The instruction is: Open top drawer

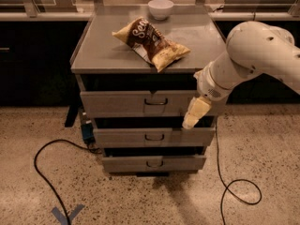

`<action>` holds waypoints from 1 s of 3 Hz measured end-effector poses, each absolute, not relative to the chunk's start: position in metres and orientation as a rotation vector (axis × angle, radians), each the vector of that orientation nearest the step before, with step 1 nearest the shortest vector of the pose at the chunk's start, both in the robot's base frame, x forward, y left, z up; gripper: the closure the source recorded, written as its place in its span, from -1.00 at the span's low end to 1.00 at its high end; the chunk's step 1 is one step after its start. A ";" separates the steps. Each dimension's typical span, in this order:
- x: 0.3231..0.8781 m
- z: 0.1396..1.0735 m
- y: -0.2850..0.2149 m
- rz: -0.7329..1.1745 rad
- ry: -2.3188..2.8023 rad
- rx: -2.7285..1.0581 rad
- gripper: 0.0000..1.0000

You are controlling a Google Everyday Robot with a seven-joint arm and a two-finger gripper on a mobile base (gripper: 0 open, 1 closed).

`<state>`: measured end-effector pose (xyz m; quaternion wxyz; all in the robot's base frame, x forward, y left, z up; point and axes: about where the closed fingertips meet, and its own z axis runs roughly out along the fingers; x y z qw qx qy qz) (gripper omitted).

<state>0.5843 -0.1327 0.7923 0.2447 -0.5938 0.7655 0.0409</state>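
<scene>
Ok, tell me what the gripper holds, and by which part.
Nothing. The gripper hangs in front of the right end of the top drawer, apart from its handle.
</scene>
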 end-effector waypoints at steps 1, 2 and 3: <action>0.584 0.792 -0.133 0.112 2.090 -1.621 -1.00; 0.591 0.775 -0.129 0.147 2.095 -1.594 -1.00; 0.605 0.754 -0.120 0.186 2.085 -1.567 -1.00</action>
